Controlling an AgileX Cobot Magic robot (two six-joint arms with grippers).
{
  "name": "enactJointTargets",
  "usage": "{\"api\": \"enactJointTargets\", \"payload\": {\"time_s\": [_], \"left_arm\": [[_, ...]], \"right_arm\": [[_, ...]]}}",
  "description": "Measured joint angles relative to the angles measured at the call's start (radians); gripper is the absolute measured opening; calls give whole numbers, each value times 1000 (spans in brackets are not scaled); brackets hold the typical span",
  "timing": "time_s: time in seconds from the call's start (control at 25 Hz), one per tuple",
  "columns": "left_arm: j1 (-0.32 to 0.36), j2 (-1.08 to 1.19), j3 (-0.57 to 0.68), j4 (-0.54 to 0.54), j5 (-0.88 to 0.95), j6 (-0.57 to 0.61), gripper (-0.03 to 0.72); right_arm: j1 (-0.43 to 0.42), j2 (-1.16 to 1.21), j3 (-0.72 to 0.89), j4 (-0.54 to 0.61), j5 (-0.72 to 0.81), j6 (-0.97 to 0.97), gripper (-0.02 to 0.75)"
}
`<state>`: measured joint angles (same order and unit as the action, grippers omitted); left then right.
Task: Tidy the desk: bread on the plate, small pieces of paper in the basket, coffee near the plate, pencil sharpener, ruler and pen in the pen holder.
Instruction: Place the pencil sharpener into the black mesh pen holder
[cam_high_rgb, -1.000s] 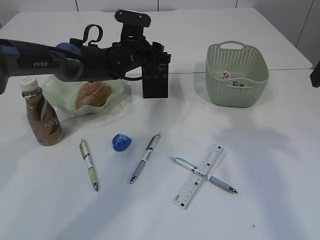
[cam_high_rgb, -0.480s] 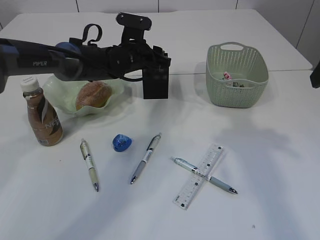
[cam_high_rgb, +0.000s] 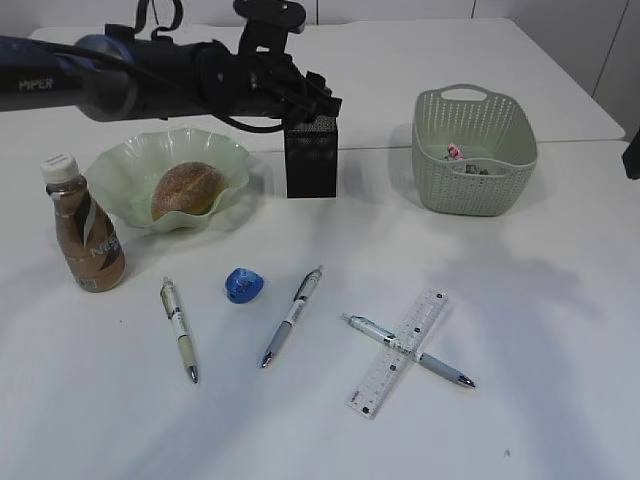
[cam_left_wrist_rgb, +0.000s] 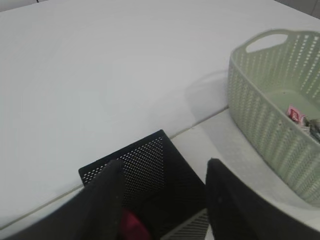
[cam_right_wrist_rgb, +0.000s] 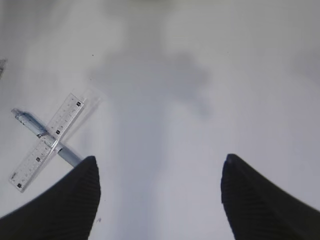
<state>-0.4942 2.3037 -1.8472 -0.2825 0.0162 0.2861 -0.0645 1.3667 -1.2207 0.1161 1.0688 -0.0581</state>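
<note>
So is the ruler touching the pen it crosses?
Touching. The exterior view shows the ruler lying across the pen with no gap; the right wrist view shows them crossing too.

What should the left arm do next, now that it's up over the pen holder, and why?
Probably pull back from the pen holder and go down for a pen. The left pincer stands open right above the holder with nothing between its fingers, while a crumpled blue paper, three pens and the ruler lie on the desk.

The left hand (cam_left_wrist_rgb: 162, 200) hangs with fingers apart above the pen holder (cam_left_wrist_rgb: 150, 165), the basket (cam_left_wrist_rgb: 272, 110) nearby.
</note>
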Motion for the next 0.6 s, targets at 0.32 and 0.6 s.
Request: {"api": "enactJointTargets", "payload": {"time_s": [0.32,0.6], "left_arm": [[0,-89,0,79,260,2,365],[24,-168,0,97,500,-33,365]], "right_arm": [[0,0,0,-2,8,0,585],[0,0,0,-2,44,0,585]]}}
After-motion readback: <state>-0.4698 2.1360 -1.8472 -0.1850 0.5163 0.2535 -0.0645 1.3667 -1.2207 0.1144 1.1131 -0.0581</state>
